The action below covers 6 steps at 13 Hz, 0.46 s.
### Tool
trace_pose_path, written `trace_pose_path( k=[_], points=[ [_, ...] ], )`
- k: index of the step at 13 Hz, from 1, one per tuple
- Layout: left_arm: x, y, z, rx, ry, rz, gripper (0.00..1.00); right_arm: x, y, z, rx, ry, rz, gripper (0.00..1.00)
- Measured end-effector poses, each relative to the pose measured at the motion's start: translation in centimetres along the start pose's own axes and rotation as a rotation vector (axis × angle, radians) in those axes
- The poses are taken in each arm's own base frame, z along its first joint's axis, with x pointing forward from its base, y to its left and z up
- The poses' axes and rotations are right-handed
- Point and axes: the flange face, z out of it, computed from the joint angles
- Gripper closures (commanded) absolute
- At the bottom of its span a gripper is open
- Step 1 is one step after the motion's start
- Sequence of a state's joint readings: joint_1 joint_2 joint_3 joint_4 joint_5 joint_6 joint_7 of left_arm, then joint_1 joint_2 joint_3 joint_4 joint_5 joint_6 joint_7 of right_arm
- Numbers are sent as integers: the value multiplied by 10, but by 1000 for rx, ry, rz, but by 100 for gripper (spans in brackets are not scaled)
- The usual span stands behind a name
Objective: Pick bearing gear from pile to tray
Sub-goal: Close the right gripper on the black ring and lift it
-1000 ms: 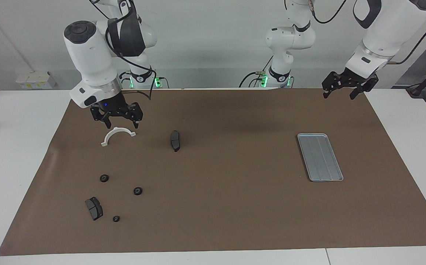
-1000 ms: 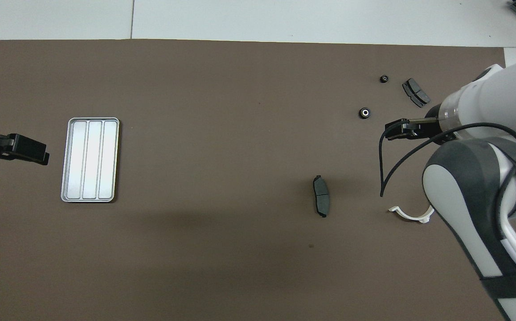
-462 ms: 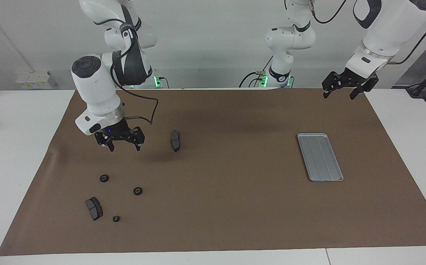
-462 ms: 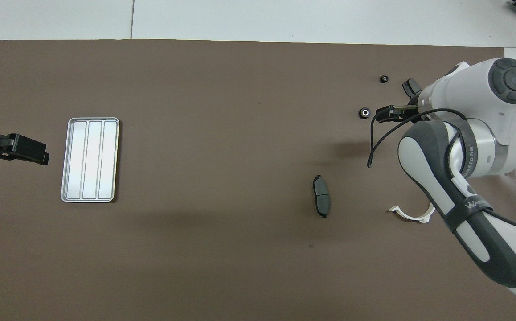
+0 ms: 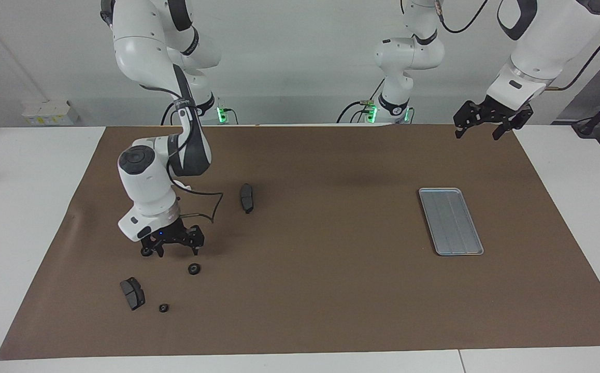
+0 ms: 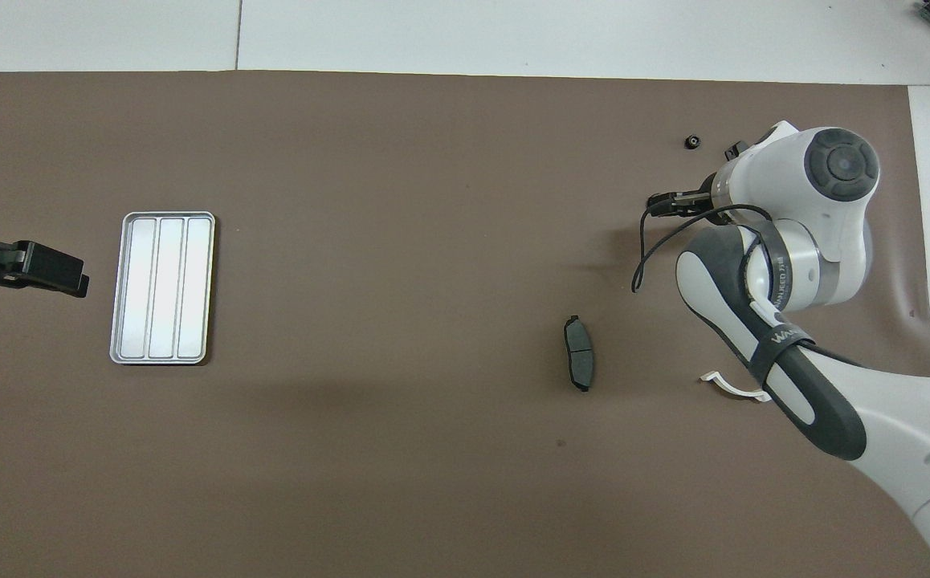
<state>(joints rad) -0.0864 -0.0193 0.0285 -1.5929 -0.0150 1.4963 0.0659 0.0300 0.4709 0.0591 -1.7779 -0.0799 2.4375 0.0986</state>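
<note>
Facing view first: right claw (image 5: 172,252) low over the brown mat (image 5: 331,290) at the pile toward the right arm's end of the desk (image 5: 30,207), fingers spread, holding nothing, one fingertip right by a small black gear (image 5: 146,252), contact unclear. Second gear (image 5: 194,269) just beside the claw, third gear (image 5: 163,307) near the mat's edge farthest from the robots, beside a dark brake pad (image 5: 132,293). Another brake pad (image 5: 247,197) lies apart, nearer the robots. Silver tray (image 5: 450,221) toward the left arm's end, no parts in it. Left claw (image 5: 479,131) hangs open and empty over the mat's corner nearest its base, waiting. Overhead view: right arm covers most of the pile; one gear (image 6: 693,142), lone brake pad (image 6: 579,364), white bracket (image 6: 734,386) partly showing, tray (image 6: 162,287) beside left claw (image 6: 55,273).
</note>
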Motion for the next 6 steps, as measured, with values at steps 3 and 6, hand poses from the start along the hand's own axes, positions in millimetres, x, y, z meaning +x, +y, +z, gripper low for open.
trace_pose_path(
  k=[3, 6],
  points=[
    [0, 0, 0, 0, 0, 0, 0, 9, -3, 21, -7, 32, -21, 0],
    [0, 0, 0, 0, 0, 0, 0, 10, -11, 29, -3, 27, -28, 16]
  ],
)
